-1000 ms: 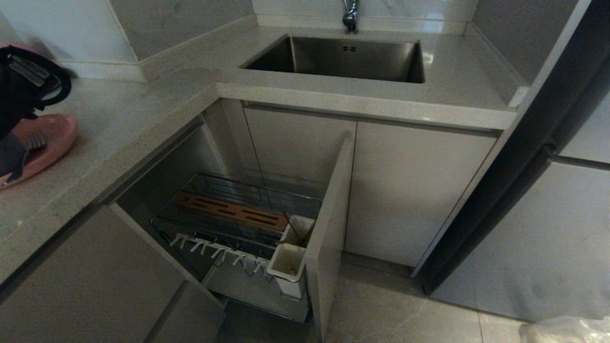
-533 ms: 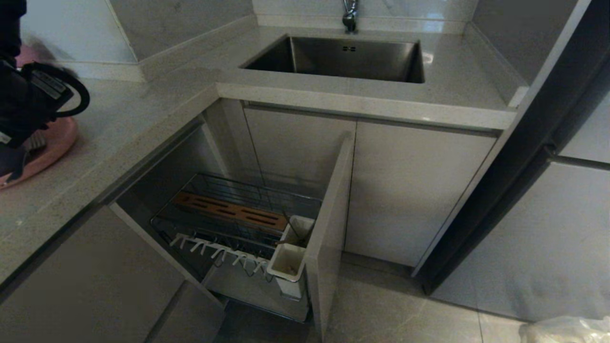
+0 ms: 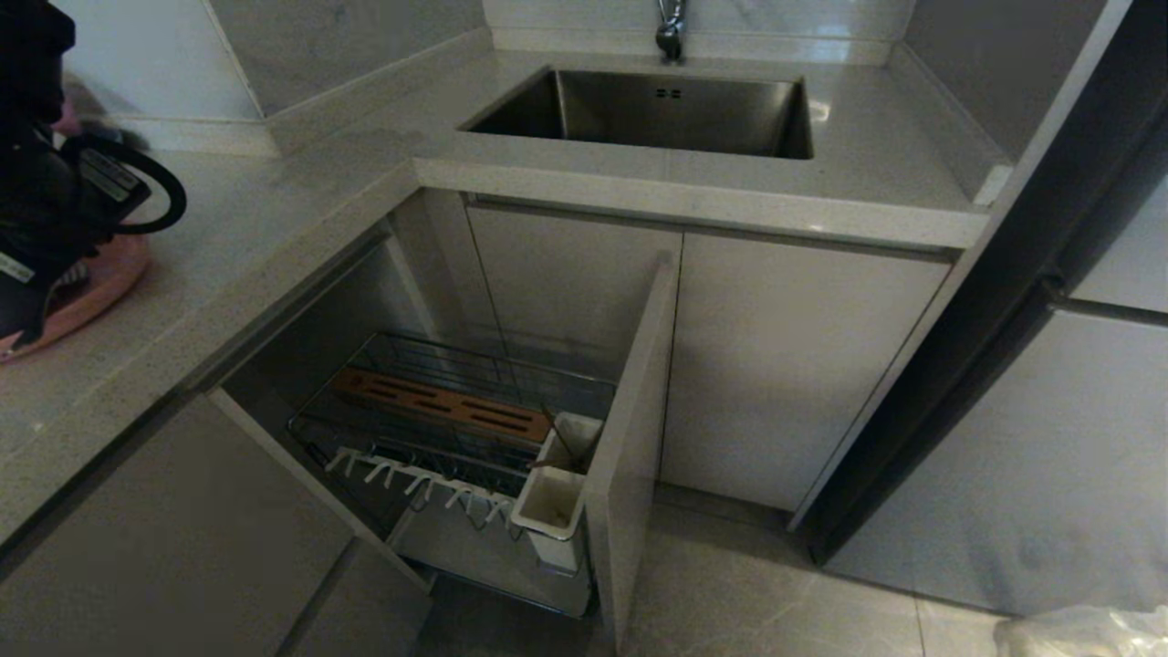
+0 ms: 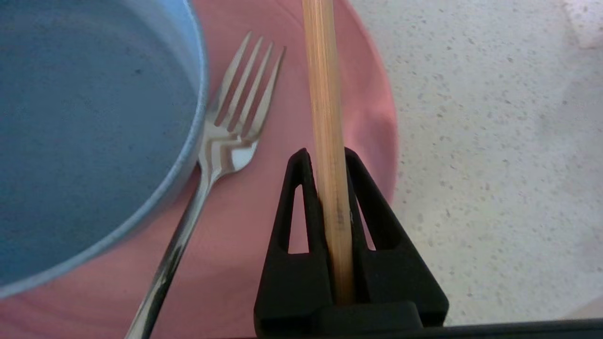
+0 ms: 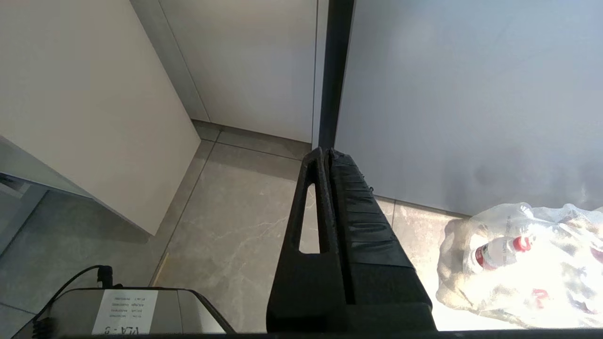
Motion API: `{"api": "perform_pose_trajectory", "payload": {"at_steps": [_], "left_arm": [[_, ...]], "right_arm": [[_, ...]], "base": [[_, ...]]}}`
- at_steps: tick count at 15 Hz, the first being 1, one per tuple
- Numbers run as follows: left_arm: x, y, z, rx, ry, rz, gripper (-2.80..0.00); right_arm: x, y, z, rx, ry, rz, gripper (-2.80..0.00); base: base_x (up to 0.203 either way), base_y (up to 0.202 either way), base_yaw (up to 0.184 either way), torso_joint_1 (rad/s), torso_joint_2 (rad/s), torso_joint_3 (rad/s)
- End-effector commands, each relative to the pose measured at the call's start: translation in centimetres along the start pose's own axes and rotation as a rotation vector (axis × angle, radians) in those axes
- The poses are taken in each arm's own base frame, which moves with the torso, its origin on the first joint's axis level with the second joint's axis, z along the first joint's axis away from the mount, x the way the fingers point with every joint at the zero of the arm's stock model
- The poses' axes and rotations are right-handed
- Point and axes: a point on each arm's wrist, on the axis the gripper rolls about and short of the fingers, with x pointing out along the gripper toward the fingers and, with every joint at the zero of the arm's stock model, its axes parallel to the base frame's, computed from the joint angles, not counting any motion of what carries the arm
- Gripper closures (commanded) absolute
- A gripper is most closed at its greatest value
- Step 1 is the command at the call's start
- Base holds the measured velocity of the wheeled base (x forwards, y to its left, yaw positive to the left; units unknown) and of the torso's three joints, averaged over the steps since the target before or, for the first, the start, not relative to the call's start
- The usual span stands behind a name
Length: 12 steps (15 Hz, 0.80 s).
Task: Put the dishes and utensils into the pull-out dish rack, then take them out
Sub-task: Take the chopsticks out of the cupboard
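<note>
The left gripper (image 4: 327, 162) pinches a long light-brown wooden chopstick (image 4: 325, 117) above the round pink plate (image 4: 367, 108); next, carry it to the wire dish rack (image 3: 456, 429).

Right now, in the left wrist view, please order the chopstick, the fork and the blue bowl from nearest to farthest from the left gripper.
1. Chopstick: clamped between the fingers of the left gripper.
2. Fork: beside the chopstick, lying on the pink plate.
3. Blue bowl: beyond the fork, standing on the same plate.
</note>
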Motion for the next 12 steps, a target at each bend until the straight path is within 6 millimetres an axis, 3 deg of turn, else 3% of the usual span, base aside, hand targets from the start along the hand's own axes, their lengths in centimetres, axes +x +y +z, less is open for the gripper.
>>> {"api": "perform_pose_trajectory", "payload": {"at_steps": [1,12], "left_arm": [[0.15,0.05,-0.06,-0.001,-0.002,0.012,0.00],[0.11,0.15,-0.06,0.002,-0.014,0.029,0.00]], "right_arm": [[0.00,0.00,0.00,-0.001,0.001,0.001,0.00],[0.00,0.00,0.00,0.001,0.001,0.001,0.00]], "base": [[0.000,0.000,0.000,0.000,0.00,0.000],[0.000,0.000,0.000,0.000,0.00,0.000]]}}
